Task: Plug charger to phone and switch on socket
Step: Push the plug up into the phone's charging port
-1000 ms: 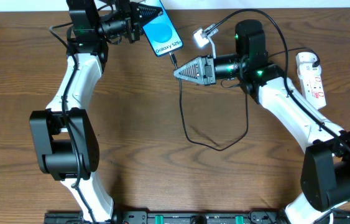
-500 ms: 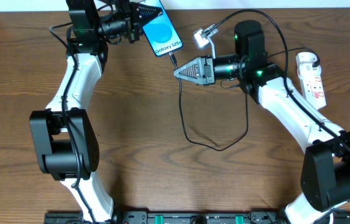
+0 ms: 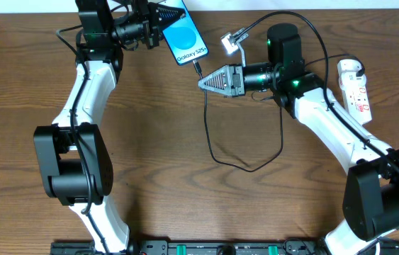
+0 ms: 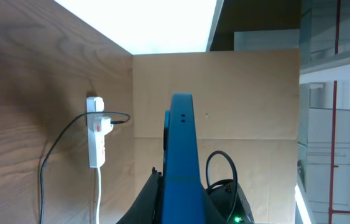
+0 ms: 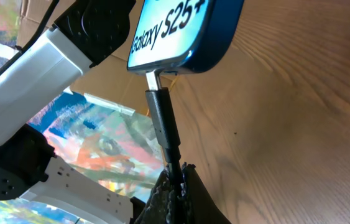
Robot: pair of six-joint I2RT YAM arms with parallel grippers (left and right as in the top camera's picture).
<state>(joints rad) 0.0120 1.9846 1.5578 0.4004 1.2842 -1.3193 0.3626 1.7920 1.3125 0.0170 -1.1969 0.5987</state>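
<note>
The left hand (image 3: 159,20) grips the phone (image 3: 185,34) at the far side of the desk (image 3: 149,142). The right hand (image 3: 202,83) pinches the charger (image 3: 208,131) just behind its tip, which meets the phone's lower end, in line with its long axis.

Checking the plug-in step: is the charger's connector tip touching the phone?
Touching. The right wrist view shows the metal tip of the charger meeting the bottom edge of the phone with no gap, though part of the metal is exposed.
</note>
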